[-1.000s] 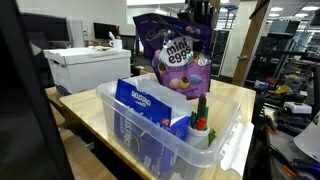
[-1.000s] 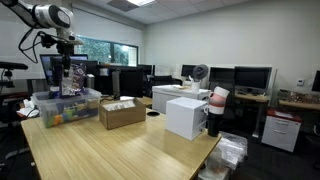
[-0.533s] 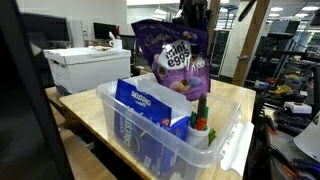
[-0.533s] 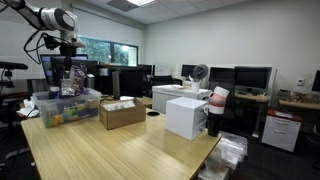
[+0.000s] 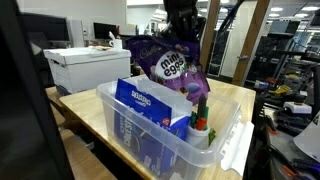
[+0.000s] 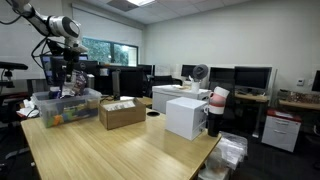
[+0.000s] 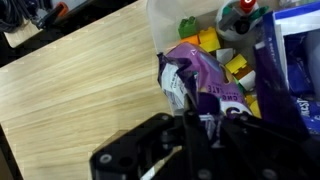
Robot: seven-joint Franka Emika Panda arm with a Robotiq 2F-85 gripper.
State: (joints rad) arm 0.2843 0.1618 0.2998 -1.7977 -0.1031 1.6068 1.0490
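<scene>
Item: candy bag (image 5: pixel 170 68), purple printed film with a purple seam at the top; also seen from above in the wrist view (image 7: pixel 203 88).
Position: hung tilted over the clear bin (image 5: pixel 232 130), its lower end down at about rim level, behind the blue box (image 5: pixel 150 100). Whether it rests on the contents cannot be told.
Hold: the top edge is pinched by the gripper (image 5: pixel 184 36); the fingers (image 7: pixel 190 125) are drawn together on the film, with only the seam between them.
Handling, judged: light and soft. The film is likely slippery and crinkly, and the loose filling can be expected to shift and swing. Nothing suggests it is fragile, though the sweets could be crushed if squeezed.
Best place to hold, judged: the flat sealed top strip, where it is taken now; the bulging middle would give under pressure.
Bin contents: the blue box upright, a small white cup holding red and green markers, and yellow blocks (image 7: pixel 238 68) in the corner below the bag.
Support: wooden tabletop (image 5: pixel 82 106).
Further off: a white box (image 5: pixel 85 65) behind the bin; a cardboard box (image 6: pixel 122 112) on the same tabletop.
Hidden or unclear: the bag's lower end is masked by the blue box. The fingertips are blurred in the wrist view. In an exterior view the bag (image 6: pixel 72 80) is too small for detail.
</scene>
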